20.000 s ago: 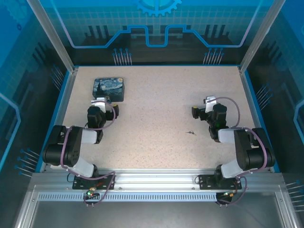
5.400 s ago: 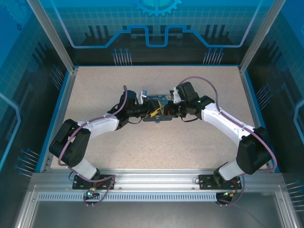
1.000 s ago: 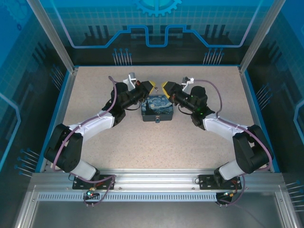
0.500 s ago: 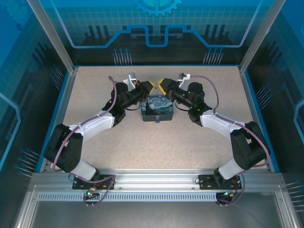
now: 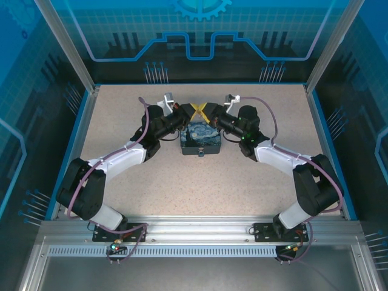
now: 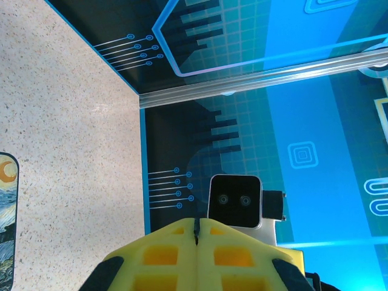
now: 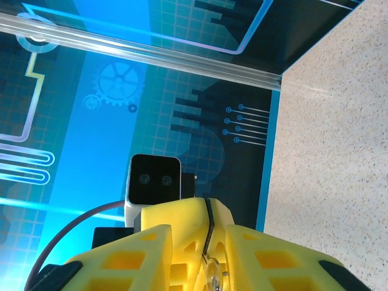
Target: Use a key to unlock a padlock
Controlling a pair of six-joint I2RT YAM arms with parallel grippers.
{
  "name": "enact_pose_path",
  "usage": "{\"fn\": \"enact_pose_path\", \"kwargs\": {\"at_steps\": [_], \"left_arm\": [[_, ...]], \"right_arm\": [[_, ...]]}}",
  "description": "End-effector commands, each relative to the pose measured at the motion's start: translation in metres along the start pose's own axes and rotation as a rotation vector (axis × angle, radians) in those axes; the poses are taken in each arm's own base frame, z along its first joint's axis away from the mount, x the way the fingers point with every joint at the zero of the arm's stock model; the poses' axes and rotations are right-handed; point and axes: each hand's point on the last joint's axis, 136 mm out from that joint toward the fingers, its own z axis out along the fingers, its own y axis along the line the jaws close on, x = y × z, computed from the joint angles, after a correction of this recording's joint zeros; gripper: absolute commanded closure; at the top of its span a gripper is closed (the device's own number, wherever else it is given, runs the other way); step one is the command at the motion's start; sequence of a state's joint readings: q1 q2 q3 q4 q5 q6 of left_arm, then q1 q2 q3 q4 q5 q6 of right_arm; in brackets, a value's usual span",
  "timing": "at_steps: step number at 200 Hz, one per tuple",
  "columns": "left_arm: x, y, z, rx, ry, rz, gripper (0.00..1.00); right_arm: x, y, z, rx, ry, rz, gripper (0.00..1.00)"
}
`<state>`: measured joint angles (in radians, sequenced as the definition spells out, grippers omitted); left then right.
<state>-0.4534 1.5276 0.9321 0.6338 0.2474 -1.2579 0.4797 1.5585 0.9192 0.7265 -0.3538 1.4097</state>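
Above the far edge of the dark-blue night-sky box [image 5: 203, 137] the two yellow-tipped grippers meet tip to tip. My left gripper [image 5: 194, 110] is shut, and a thin grey sliver of the key [image 6: 196, 228] shows in its seam. In the right wrist view the key's round silvery head [image 7: 213, 276] sticks out below the left fingertips [image 7: 188, 221]. My right gripper [image 7: 197, 229] stands open, with one finger on each side of those tips and the key. A tiny bluish padlock [image 5: 200, 153] hangs at the box's near edge.
A corner of the box [image 6: 5, 218] shows in the left wrist view, low on the left. Speckled tabletop [image 5: 182, 182] lies around the box. Blue walls with metal posts [image 5: 82, 60] close in the back and sides.
My right gripper has slid left until its tips overlap the left gripper's, and its jaws have narrowed. The left arm and the box have moved toward the middle.
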Motion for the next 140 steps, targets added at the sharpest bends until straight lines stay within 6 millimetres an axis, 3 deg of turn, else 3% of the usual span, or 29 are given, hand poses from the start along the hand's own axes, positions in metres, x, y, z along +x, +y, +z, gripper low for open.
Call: {"fn": "enact_pose_path", "kwargs": {"at_steps": [1, 140], "left_arm": [[0.0021, -0.0074, 0.0028, 0.026, 0.014, 0.016, 1.0], [0.0067, -0.008, 0.0052, 0.041, 0.045, 0.012, 1.0]], "right_arm": [[0.0124, 0.002, -0.0011, -0.017, 0.04, -0.023, 0.71], [0.0188, 0.0015, -0.0002, -0.014, 0.081, -0.036, 0.81]]}}
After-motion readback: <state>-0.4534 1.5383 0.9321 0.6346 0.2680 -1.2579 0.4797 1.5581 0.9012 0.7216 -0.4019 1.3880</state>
